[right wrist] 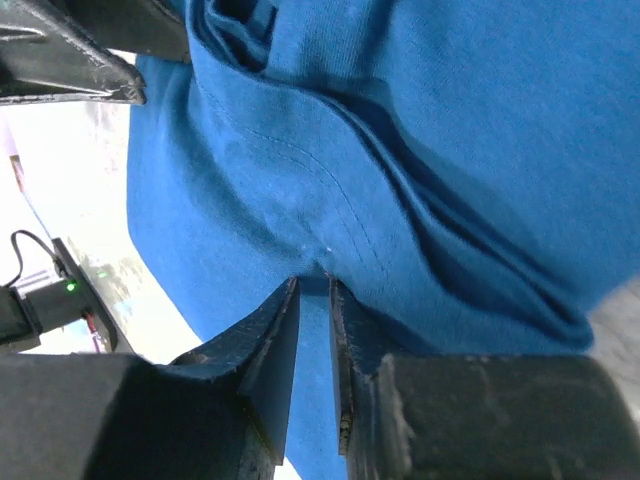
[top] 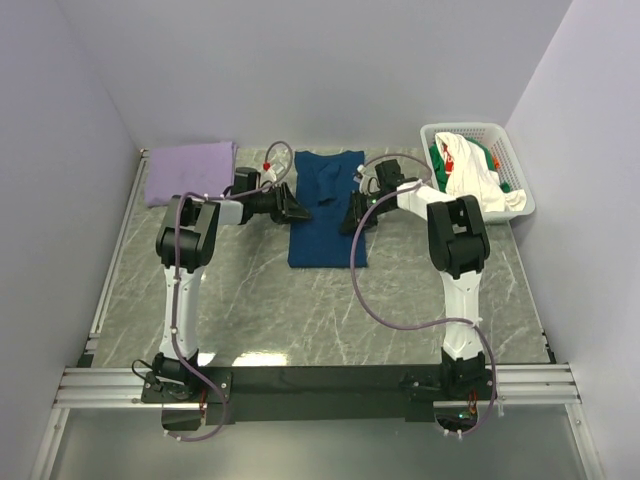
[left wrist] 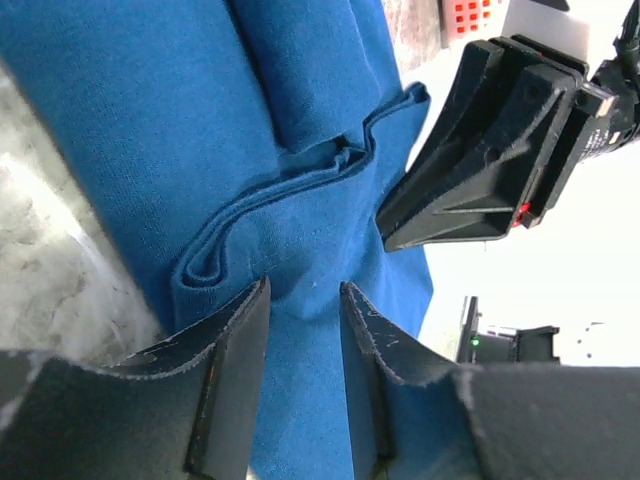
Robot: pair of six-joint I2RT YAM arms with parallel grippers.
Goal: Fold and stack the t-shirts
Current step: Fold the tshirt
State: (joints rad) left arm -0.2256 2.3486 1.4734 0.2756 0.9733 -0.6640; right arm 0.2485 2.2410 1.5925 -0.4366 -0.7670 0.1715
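Note:
The dark navy-blue t-shirt point(top: 325, 215) lies folded into a long strip at the back middle of the table. My left gripper point(top: 298, 213) is at its left edge, jaws partly open with blue cloth point(left wrist: 200, 120) between the fingertips point(left wrist: 305, 288). My right gripper point(top: 352, 215) is at its right edge, jaws shut narrowly on a fold of the same cloth point(right wrist: 450, 130) at the tips point(right wrist: 314, 282). The pale lavender t-shirt point(top: 190, 172) lies folded at the back left. White point(top: 470, 175) and green point(top: 440, 158) t-shirts are heaped in the basket.
The white lattice basket point(top: 500, 135) stands at the back right by the wall. Walls close the table on the left, back and right. Each wrist view shows the other gripper's fingers, the right one point(left wrist: 490, 140) and the left one point(right wrist: 70, 60), close across the shirt.

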